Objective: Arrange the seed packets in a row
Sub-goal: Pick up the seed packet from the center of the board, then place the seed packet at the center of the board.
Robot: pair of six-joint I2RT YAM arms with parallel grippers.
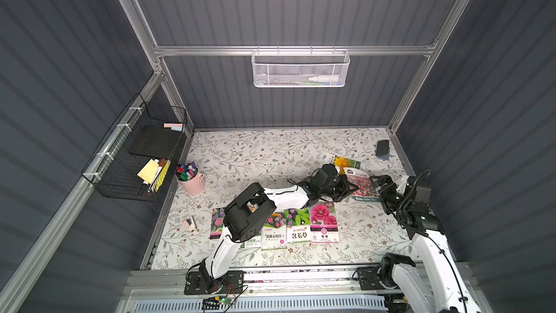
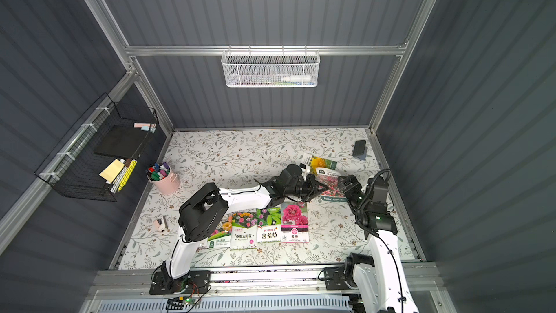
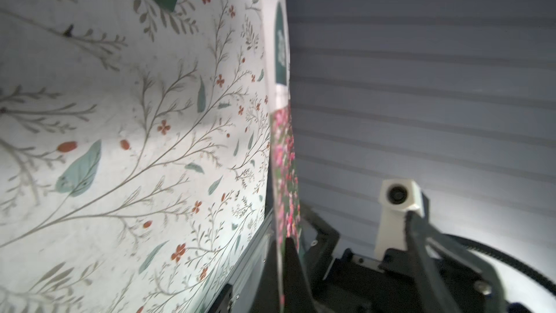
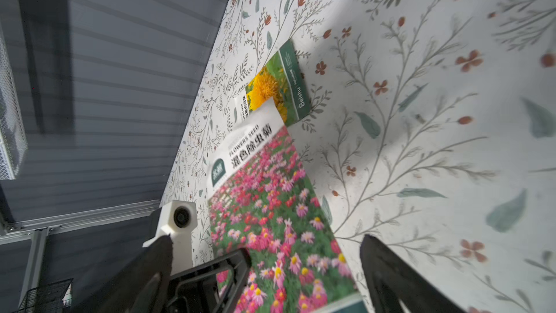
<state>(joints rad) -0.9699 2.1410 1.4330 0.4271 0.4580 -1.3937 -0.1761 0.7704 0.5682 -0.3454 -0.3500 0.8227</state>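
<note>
A seed packet [image 1: 362, 186] [image 2: 331, 186] printed with a field of pink daisies is held off the mat at the right, and my left gripper [image 1: 350, 189] [image 2: 320, 189] [image 3: 284, 254] is shut on its near-left edge. The left wrist view shows this packet [image 3: 285, 170] edge-on. My right gripper [image 1: 377, 185] [image 2: 346, 183] [image 4: 266, 243] stands open just right of that packet [image 4: 270, 206], its fingers wide of it. A yellow-flower packet [image 1: 346, 162] [image 4: 276, 85] lies behind. Several packets [image 1: 323, 221] [image 1: 298, 225] [image 1: 274, 233] form a row near the front, partly hidden under my left arm.
A pink bucket of markers [image 1: 190, 180] stands at the mat's left edge, with a small pale item [image 1: 189, 224] in front of it. A dark block [image 1: 382, 148] lies at the back right. A black wire basket [image 1: 135, 158] hangs on the left wall and a white mesh basket [image 1: 301, 69] on the back rail.
</note>
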